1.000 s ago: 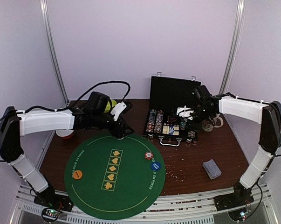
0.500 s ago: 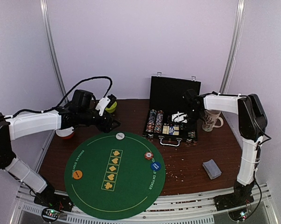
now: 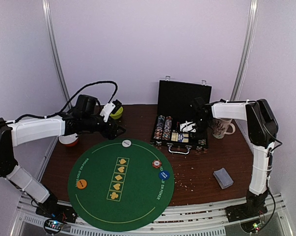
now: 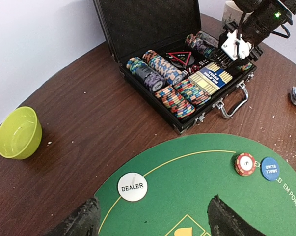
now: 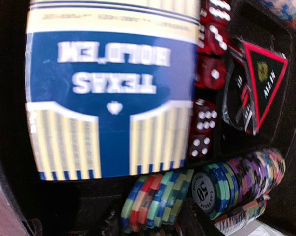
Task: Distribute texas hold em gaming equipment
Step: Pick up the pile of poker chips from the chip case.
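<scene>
The open black case [image 3: 183,94] holds rows of poker chips [image 3: 163,127]. My right gripper [image 3: 188,126] is down in the case's right side, also seen in the left wrist view [image 4: 234,45]. In its own view the right gripper [image 5: 155,223] has its fingers at both ends of a short stack of chips [image 5: 157,204], beside the blue card box [image 5: 111,98]. My left gripper [image 4: 150,221] is open and empty just above the mat's far edge, near the white dealer button [image 4: 133,186]. A red chip [image 3: 157,163], a blue button [image 3: 163,174] and an orange button [image 3: 82,183] lie on the green mat [image 3: 138,206].
A deck of grey-blue cards [image 3: 223,178] lies on the wood at the right front. A lime-green bowl [image 3: 117,112] sits behind my left gripper. A patterned mug [image 3: 221,129] stands right of the case. Red dice [image 5: 206,118] lie in the case.
My left gripper drew back left from the dealer button, which now lies on the mat's far edge. My right gripper moved left and down into the case onto the chips.
</scene>
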